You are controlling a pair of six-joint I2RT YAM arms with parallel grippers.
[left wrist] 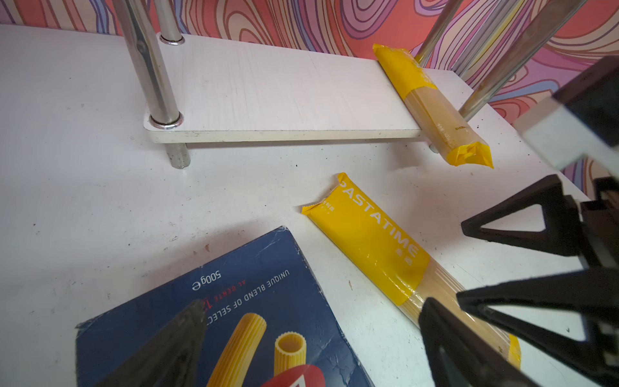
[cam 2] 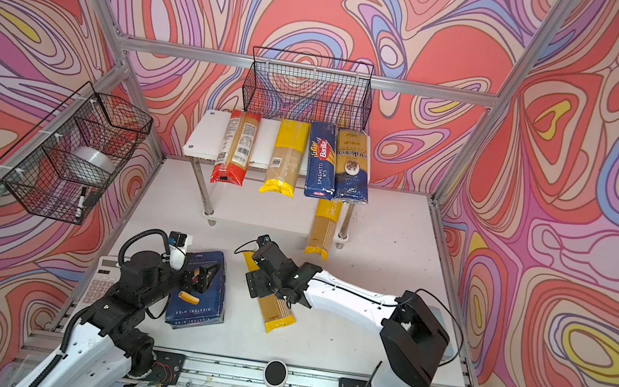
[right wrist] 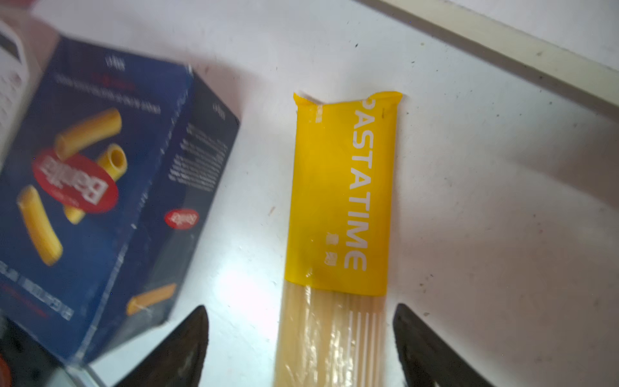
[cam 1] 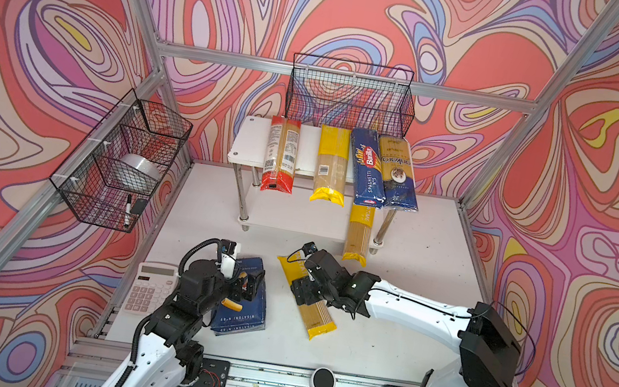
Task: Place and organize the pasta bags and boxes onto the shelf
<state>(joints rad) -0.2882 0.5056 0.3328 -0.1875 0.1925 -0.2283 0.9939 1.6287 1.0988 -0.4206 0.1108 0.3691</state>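
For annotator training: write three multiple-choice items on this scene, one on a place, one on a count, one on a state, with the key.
1. Where does the rigatoni box lie? A) top board B) wire basket C) table
2. How many packs lie on the top board of the shelf? A) two B) four C) six
3. The right gripper is: A) open astride the PASTATIME bag B) shut on it C) shut on the box
Key: 1 C, flat before the shelf. 2 B: red bag, yellow bag, spaghetti box, gold-and-navy bag. 3 A, both fingers stand clear of the bag.
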